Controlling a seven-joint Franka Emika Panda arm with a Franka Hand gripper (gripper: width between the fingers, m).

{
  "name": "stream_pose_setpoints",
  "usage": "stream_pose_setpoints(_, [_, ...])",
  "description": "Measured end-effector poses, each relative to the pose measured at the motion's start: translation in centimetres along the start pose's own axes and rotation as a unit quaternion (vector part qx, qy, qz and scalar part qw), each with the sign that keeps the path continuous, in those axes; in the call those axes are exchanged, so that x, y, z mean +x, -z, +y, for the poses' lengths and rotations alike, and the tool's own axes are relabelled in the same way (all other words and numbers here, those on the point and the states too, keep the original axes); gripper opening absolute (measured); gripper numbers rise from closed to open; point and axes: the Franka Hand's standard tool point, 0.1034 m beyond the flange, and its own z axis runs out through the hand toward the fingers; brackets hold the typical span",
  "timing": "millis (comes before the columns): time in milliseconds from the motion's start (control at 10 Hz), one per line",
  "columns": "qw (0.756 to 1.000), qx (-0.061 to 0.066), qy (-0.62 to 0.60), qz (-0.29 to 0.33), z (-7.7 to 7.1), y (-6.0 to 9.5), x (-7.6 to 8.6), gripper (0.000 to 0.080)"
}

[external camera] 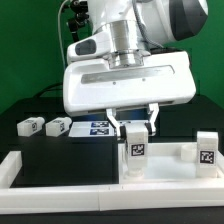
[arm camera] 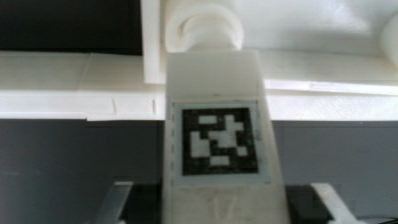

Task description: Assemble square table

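Square table top (external camera: 168,166): low at the exterior view's right; white, rimmed; a standing leg (external camera: 207,150) is upright at its right end
Gripper (external camera: 135,128): you have it pinching the held leg (external camera: 135,150) upright at the top's left end; whether it is seated cannot be told
Edges: barrier strip (external camera: 18,168) runs along the left and front
Open room: first loose leg (external camera: 30,126) and second loose leg (external camera: 58,126) lie well left, near the marker board (external camera: 100,127)
Surface: black table (external camera: 40,146); green backdrop (external camera: 20,50)
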Motion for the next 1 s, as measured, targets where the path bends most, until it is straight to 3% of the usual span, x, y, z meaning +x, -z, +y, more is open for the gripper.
stream_pose_setpoints(500, [1.0,-0.006,-0.009,0.006,-0.23,-0.36,-0.34,0.0291])
stream_pose_setpoints(600, [1.0,-0.006,-0.009,0.006,-0.2,-0.37,-0.36,0.0444])
stream_pose_setpoints(700, [1.0,-0.006,-0.009,0.006,-0.19,-0.37,-0.36,0.0444])
stream_pose_setpoints(800, [1.0,-0.006,-0.009,0.006,-0.17,-0.37,-0.37,0.0581])
stream_pose_setpoints(900, [1.0,-0.006,-0.009,0.006,-0.15,-0.37,-0.37,0.0634])
stream_pose_setpoints(1000, [1.0,-0.006,-0.009,0.006,-0.14,-0.37,-0.37,0.0634])
